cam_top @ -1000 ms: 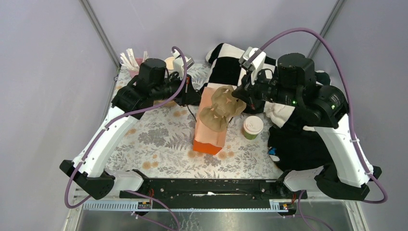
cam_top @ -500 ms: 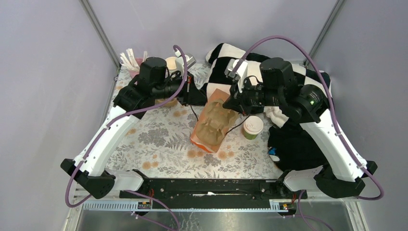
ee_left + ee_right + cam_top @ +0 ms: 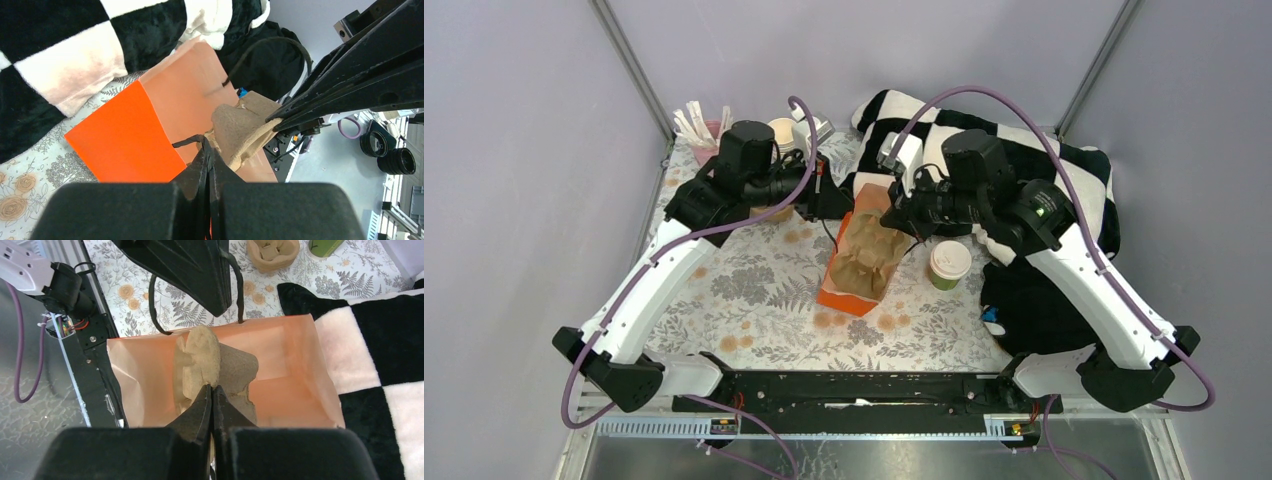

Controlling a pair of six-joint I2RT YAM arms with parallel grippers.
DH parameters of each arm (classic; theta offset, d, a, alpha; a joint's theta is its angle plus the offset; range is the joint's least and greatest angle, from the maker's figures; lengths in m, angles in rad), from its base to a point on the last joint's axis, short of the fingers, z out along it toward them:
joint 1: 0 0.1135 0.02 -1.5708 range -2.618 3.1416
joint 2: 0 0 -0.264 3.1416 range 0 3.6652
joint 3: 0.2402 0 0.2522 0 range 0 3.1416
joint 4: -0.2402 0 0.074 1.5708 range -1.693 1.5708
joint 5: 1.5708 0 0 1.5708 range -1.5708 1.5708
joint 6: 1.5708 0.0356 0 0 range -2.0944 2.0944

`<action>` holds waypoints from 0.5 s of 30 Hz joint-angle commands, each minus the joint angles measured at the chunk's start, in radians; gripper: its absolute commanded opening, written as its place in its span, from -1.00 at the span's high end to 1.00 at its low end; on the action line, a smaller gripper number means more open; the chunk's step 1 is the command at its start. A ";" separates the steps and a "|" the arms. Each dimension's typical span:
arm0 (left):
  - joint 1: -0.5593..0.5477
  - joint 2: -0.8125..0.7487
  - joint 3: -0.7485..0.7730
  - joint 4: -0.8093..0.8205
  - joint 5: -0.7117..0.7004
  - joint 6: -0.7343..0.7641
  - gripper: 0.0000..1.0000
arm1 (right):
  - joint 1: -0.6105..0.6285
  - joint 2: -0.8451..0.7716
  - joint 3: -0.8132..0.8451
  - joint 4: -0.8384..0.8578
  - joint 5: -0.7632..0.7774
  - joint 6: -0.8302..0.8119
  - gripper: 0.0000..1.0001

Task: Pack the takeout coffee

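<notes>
The takeout coffee (image 3: 949, 264), a green cup with a white lid, stands upright on the floral table, right of an orange paper bag (image 3: 844, 292) held upright. My left gripper (image 3: 838, 206) is shut on the bag's black handle (image 3: 187, 141) at the bag's mouth (image 3: 120, 140). My right gripper (image 3: 900, 214) is shut on a brown pulp cup carrier (image 3: 869, 250) and holds it in the bag's opening. In the right wrist view my right gripper (image 3: 211, 389) pinches the carrier (image 3: 210, 360) inside the peach-coloured bag (image 3: 295, 375).
A black-and-white checked blanket (image 3: 984, 130) lies at the back right, its edge beside the bag. A pink holder with white sticks (image 3: 699, 125) and cream-rimmed cups (image 3: 780, 130) stand at the back left. A second pulp carrier (image 3: 272, 252) lies beyond my left gripper.
My right gripper has moved left and down with the carrier, which now sits lower in the bag's mouth. The bag has swung slightly. The coffee cup has not moved.
</notes>
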 commanded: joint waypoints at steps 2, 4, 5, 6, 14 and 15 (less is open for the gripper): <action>-0.004 -0.028 -0.028 0.072 0.006 -0.008 1.00 | -0.002 -0.023 -0.060 0.095 -0.006 -0.032 1.00; -0.004 -0.031 -0.033 0.076 -0.007 -0.009 1.00 | -0.002 -0.003 -0.064 0.094 -0.036 -0.038 1.00; -0.004 -0.034 -0.036 0.077 -0.017 -0.008 1.00 | -0.001 0.008 -0.062 0.092 -0.045 -0.037 1.00; -0.004 -0.039 -0.039 0.079 -0.025 -0.006 1.00 | -0.002 0.017 -0.059 0.091 -0.051 -0.036 1.00; -0.003 -0.081 -0.098 0.094 -0.083 0.019 1.00 | -0.117 0.103 0.022 0.028 -0.284 -0.083 1.00; -0.003 -0.089 -0.111 0.096 -0.087 0.022 1.00 | -0.122 0.117 0.044 0.010 -0.299 -0.100 1.00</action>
